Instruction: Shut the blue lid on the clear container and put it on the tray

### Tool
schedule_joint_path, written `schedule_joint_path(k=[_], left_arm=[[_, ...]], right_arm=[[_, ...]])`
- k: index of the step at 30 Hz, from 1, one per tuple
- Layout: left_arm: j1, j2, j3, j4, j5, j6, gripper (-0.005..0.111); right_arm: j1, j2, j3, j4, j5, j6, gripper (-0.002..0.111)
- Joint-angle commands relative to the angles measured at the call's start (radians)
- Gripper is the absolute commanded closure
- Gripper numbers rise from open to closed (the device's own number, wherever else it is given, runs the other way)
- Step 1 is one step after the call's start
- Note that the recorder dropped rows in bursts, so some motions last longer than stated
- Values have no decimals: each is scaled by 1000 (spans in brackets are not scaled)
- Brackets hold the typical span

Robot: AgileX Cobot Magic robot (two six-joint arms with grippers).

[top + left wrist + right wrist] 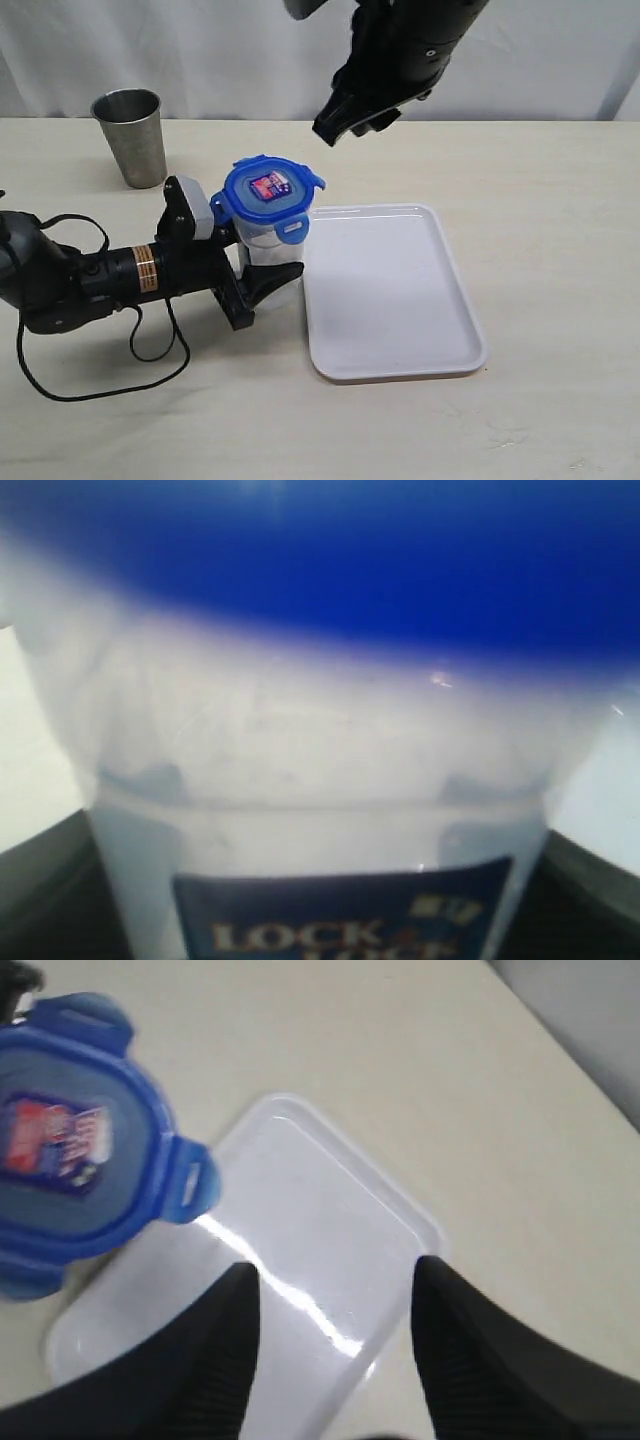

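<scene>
The clear container (pixel 270 250) stands upright on the table just left of the white tray (pixel 400 290). The blue lid (pixel 268 193) sits on top of it, sticker up, with its flaps sticking outward. My left gripper (pixel 262 262) lies low along the table and is shut on the container's body. In the left wrist view the container (pixel 320 750) and lid (pixel 350 560) fill the frame, with a dark finger at each side. My right gripper (pixel 350 128) hangs open and empty above and behind the lid. Its wrist view shows the lid (pixel 70 1150), the tray (pixel 300 1220) and the gripper (pixel 335 1268).
A steel tumbler cup (pixel 132 135) stands at the back left. The left arm's black cable (pixel 100 380) loops on the table in front of the arm. A white curtain backs the table.
</scene>
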Motion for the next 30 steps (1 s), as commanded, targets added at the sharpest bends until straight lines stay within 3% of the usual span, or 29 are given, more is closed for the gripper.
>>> schedule_joint_path(k=[1,4,7,16,30], left_arm=[[96,-4,-41,143,-18,-129,107],[144,-4,-71,286,-18,-149,107],[155,-4,-81,352,-18,-157,107],[153,-4,-81,350,-18,-176,107],[153,-4,-81,348,-18,-176,107]], right_arm=[[0,0,-20,391,18,-508,62],[0,0,-20,586,5,-791,62],[8,15,-20,685,-35,-903,62],[165,132,-20,226,-89,-724,62],[184,182,-20,115,-77,-726,62]])
